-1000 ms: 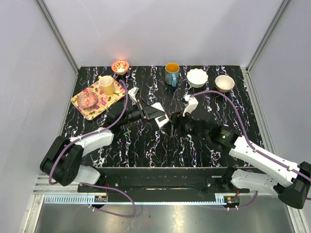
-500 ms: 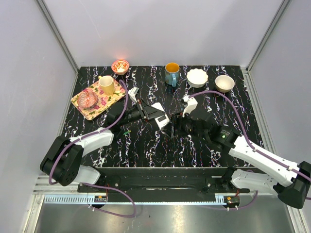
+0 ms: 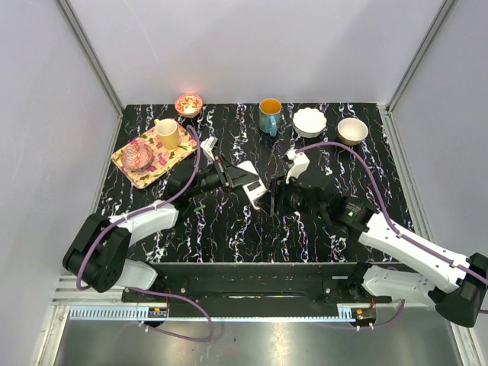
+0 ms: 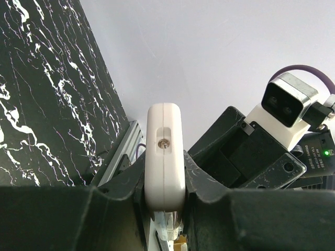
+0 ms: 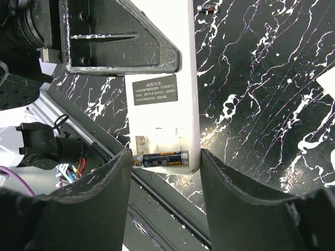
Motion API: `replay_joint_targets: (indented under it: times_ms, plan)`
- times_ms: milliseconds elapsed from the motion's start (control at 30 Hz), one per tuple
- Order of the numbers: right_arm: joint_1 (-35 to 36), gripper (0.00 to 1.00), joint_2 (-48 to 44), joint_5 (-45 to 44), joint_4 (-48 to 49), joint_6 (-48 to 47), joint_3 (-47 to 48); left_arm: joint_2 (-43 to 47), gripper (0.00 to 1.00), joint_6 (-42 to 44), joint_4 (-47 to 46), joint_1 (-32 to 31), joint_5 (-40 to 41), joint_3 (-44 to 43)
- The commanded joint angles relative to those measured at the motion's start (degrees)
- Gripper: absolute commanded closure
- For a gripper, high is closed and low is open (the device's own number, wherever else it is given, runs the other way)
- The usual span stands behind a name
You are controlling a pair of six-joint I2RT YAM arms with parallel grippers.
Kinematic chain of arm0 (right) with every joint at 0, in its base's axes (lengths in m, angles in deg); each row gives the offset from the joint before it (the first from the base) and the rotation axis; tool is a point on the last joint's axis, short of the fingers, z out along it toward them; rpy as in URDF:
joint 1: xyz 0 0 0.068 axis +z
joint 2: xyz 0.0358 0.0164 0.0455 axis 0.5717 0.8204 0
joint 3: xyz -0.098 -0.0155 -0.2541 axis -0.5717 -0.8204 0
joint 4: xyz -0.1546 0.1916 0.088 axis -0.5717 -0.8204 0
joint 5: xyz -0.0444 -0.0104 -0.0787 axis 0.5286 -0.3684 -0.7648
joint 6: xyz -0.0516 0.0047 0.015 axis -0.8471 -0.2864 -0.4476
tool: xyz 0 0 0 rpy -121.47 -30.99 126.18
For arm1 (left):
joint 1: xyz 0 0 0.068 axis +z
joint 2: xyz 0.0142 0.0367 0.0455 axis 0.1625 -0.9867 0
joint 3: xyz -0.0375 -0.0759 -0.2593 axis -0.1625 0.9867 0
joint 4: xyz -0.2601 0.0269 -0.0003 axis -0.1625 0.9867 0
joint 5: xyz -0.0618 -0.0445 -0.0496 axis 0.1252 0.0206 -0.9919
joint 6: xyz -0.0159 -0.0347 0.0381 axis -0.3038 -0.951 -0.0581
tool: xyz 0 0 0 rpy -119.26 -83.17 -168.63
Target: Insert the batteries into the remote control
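Left gripper (image 4: 165, 201): closed tight on the remote control (image 4: 165, 157), pinching it across its flat faces.
Remote control: held above the black marbled table (image 5: 261, 78) near its middle. Plain white back with a dark label faces the right wrist camera. Compartment open at the free end.
Seated battery (image 5: 159, 158): lying crosswise in the end slot of the compartment, dark with gold print.
Right gripper (image 5: 165, 175): jaws apart, one finger on either side of the remote's free end, level with the seated battery. Pressing or only beside it, cannot tell.
Loose battery (image 5: 208, 8): small, lying on the table, apart from the remote.
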Motion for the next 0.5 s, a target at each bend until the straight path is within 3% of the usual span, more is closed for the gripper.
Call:
replay_joint_targets:
  times_ms: [0,467]
  plan:
    - [-0.9,0.45,-0.5,-0.5,0.6,-0.8,1.6,2.6,1.00,-0.3,-4.2,0.3,-0.4,-0.5]
    - [-1.7,0.58,-0.6,-0.3,0.9,-0.7,0.6,3.2,1.00,-1.4,-5.5,0.4,-0.3,-0.2]
